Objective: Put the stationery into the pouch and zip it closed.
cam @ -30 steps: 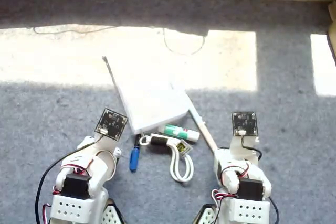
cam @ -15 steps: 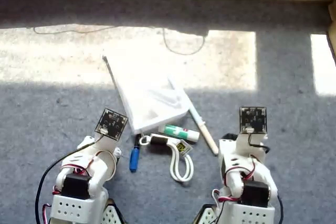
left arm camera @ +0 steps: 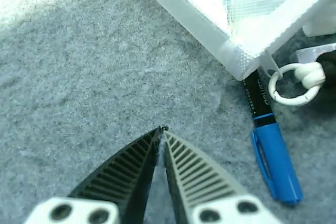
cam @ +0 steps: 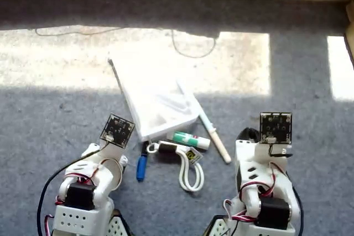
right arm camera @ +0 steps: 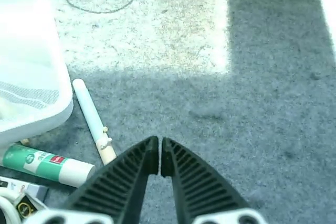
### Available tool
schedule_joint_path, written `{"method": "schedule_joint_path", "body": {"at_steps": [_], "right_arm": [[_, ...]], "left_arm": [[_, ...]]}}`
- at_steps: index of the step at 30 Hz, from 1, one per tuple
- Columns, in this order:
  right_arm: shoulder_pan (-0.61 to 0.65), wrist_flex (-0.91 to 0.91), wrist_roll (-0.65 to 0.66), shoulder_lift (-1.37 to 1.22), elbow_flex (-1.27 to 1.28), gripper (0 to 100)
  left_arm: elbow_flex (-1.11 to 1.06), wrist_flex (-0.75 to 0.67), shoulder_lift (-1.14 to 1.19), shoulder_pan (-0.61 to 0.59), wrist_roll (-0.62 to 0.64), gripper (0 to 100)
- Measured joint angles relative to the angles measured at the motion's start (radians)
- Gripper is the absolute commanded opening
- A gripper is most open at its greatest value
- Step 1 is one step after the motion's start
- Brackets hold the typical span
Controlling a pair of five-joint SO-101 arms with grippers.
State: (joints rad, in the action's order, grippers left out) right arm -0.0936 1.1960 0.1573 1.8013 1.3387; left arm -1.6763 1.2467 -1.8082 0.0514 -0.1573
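A white mesh pouch [cam: 157, 100] lies flat on the grey carpet, also seen as the pouch [left arm camera: 236, 3] in the left wrist view. Along its near edge lie a blue pen [cam: 141, 165], a green-and-white glue stick [cam: 188, 139] and a looped white cable [cam: 188, 172], and along its right side a white pen. My left gripper [left arm camera: 161, 129] is shut and empty over bare carpet, with the blue pen [left arm camera: 273, 156] just beside it. My right gripper [right arm camera: 159, 141] is shut and empty, hovering beside the white pen [right arm camera: 92, 119] and glue stick [right arm camera: 44, 163].
Thin shadow lines trail over the sunlit carpet behind the pouch. Open carpet [right arm camera: 262, 103] stretches away beside the right arm [cam: 265, 181]. The left arm [cam: 94, 181] stands at the near left.
The right arm has swung to the right, away from the white pen. The left arm and the stationery have stayed where they were.
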Motion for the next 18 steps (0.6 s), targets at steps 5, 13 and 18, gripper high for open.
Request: {"method": "schedule_joint_path", "body": {"at_steps": [5,13,18], "right_arm": [[0.002,0.000,0.000,0.000,0.000,2.7],[0.083,0.009,0.000,0.000,-0.037,2.7],[0.087,0.009,0.028,0.000,-0.037,2.7]], "left_arm": [[0.000,0.000,0.000,0.000,0.000,1],[0.000,0.000,0.000,0.000,0.000,1],[0.000,0.000,0.000,0.000,0.000,1]]}}
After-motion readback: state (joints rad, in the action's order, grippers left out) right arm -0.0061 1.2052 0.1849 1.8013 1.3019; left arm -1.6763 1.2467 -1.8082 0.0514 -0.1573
